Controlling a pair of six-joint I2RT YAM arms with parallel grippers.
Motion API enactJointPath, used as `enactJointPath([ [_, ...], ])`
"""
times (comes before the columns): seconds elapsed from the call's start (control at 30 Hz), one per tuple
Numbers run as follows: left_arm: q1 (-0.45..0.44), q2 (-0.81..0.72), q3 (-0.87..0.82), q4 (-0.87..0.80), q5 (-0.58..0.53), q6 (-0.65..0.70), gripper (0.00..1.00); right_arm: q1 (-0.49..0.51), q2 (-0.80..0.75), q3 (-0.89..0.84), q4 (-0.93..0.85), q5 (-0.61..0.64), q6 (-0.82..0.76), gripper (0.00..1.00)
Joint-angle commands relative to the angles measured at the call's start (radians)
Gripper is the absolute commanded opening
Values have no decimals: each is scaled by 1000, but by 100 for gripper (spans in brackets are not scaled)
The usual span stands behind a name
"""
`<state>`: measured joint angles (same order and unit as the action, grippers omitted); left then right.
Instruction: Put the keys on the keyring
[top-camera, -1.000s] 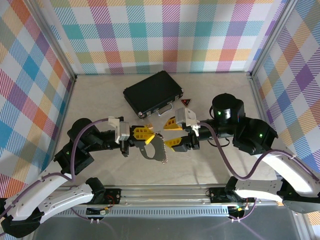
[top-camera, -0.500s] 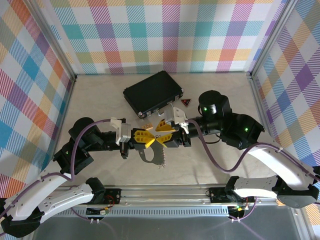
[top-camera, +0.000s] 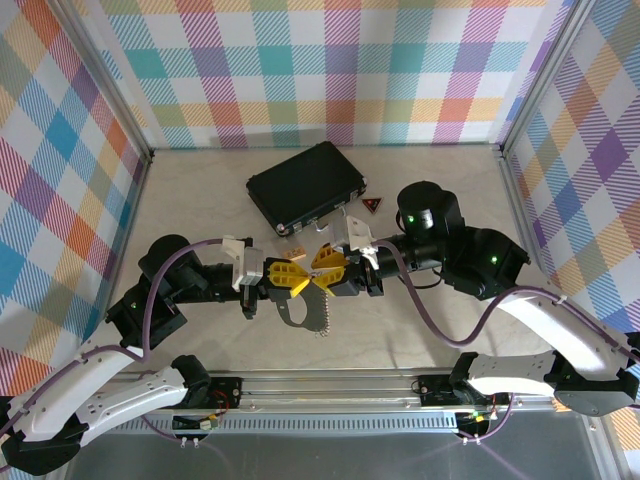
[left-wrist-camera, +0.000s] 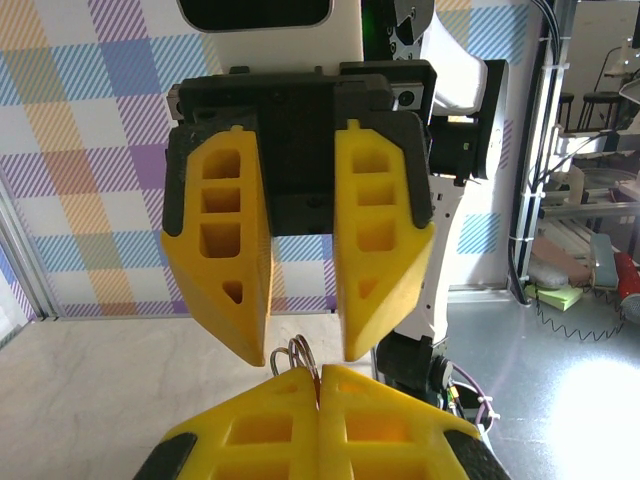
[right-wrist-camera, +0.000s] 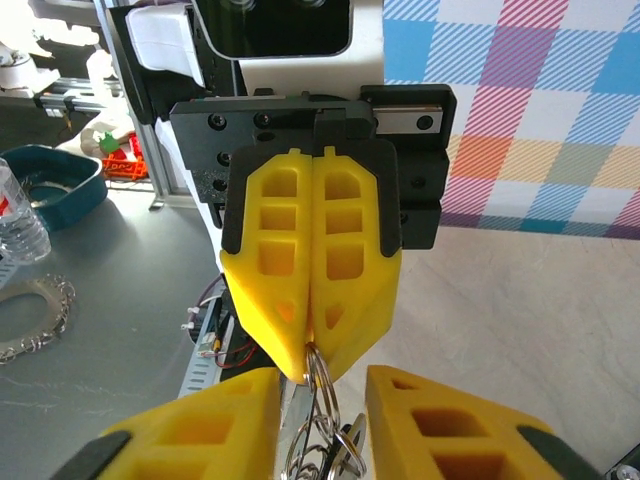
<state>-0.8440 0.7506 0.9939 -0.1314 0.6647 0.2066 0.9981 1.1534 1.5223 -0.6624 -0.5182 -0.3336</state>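
- Behind both grippers, well apart from the action, you've got the case (top-camera: 305, 185) lying flat on the table (top-camera: 200, 200). It's no hazard unless an arm swings back.
- Left gripper (top-camera: 300, 282): jaws pressed together, pinching the top of the keyring (top-camera: 300, 316), which hangs off the tips above the table. That pinch is thin, on wire alone, so I'd judge it easy to twist loose.
- Right gripper (top-camera: 323, 272): nose to nose with the left, jaws part-way apart and straddling the ring wires. From its wrist view I can't tell whether a pad touches the wire.
- Your main risk: if the right closes off-centre or pulls sideways, it could lever the ring out of the left's pinch and drop the lot.
- Second risk: the yellow tips are almost touching. A small push forward looks likely to knock finger on finger and shove the ring askew.
- Keys (right-wrist-camera: 345, 452): small dark and silver bits bunched at the ring between the right's fingers. It's too crowded to say whether they're threaded on. If they aren't, a jolt could shake them off.
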Motion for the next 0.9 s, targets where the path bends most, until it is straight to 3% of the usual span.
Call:
enactJointPath([
  [0.0,-14,-11,31,26,8,7,0,8,7,30,-17,-35,-7,30],
  [0.23,-14,-12,28,33,10,4,0,8,23,40,-40,-35,-8,25],
  [0.63,-14,-20,21,29,-7,2,0,10,22,50,-69,-8,-30,1],
  [0.77,-15,-28,8,4,-86,17,0,13,22,69,-91,30,-49,0],
  [0.8,-14,-30,8,-16,-124,30,3,16,24,80,-103,52,-58,0],
  [0.87,-14,-28,20,-72,-210,56,28,28,38,120,-157,125,-88,0],
])
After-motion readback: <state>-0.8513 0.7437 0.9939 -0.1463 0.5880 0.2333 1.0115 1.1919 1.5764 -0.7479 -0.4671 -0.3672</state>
